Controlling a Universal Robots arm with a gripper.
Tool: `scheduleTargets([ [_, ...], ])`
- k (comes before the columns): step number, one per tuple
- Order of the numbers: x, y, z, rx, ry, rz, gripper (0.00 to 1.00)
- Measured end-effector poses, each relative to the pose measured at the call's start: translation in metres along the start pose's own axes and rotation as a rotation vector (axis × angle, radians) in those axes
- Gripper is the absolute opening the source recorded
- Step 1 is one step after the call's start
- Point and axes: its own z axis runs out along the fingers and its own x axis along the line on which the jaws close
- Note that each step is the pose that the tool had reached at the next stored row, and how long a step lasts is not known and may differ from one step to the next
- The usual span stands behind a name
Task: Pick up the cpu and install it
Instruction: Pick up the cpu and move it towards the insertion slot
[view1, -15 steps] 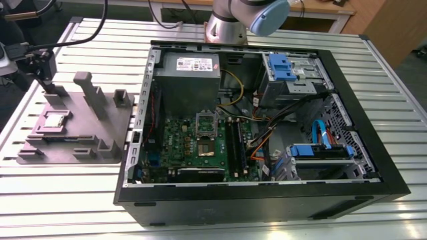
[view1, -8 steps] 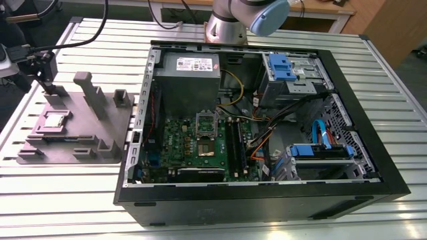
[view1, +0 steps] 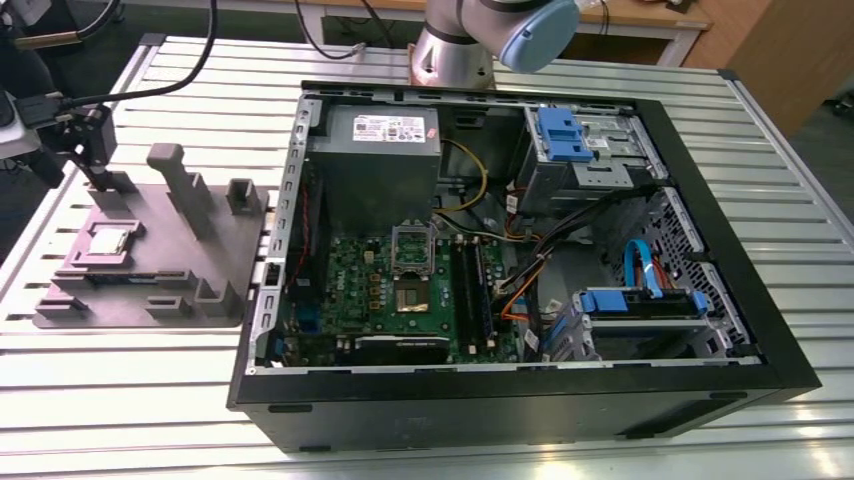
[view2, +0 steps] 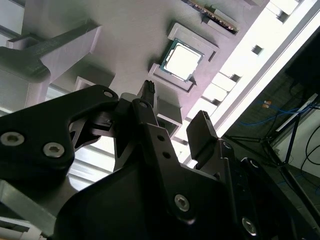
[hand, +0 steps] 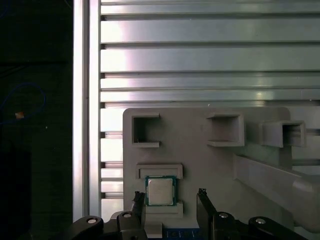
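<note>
The claw (hand: 170, 200) hangs over the tray (hand: 200, 160) with its fingers (hand: 139, 199) apart and nothing between them. The cpu (hand: 161, 190) lies flat in its recess on the tray, silver top up and untouched.

In the first wrist view one finger sits just beside one edge of the cpu, while the other stands clear of the opposite edge. The gap therefore looks off-centre over the chip. The second wrist view shows the cpu (view2: 181, 61) beyond the fingertips of the claw (view2: 175, 107), not between them.

In the exterior view the claw (view1: 96, 175) and tray (view1: 214, 275) are at the left, apart from the open case (view1: 747, 330).

The step in hand seems to be the approach to the pick. Done well, it likely means:
- centring the gap on the chip;
- keeping the fingers square to the two sides of the recess that have no raised lip;
- going straight down so neither tip lands on the metal top.

The chip is thin, so a light, level pinch on its edges should suit it. A skewed grip could tilt it or jam it in the recess.
</note>
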Motion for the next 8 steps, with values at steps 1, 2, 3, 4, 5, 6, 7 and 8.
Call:
scheduleTargets([
  [1,0.0000,0.0000,0.0001,0.0000,0.0000,0.000,0.53],
  [2,0.0000,0.0000,0.0002,0.0000,0.0000,0.000,0.53],
  [3,0.0000,0.0000,0.0003,0.0000,0.0000,0.000,0.53],
  [4,0.0001,0.0000,0.0005,0.0000,0.0000,0.000,0.53],
  [5,0.0002,0.0000,0.0007,-0.0001,-0.0001,0.000,0.53],
  [6,0.0007,0.0000,0.0009,-0.0001,-0.0001,0.000,0.53],
  [7,0.0013,0.0000,0.0010,-0.0001,-0.0001,0.000,0.53],
  [8,0.0020,-0.0001,0.0011,0.0001,0.0001,0.000,0.53],
])
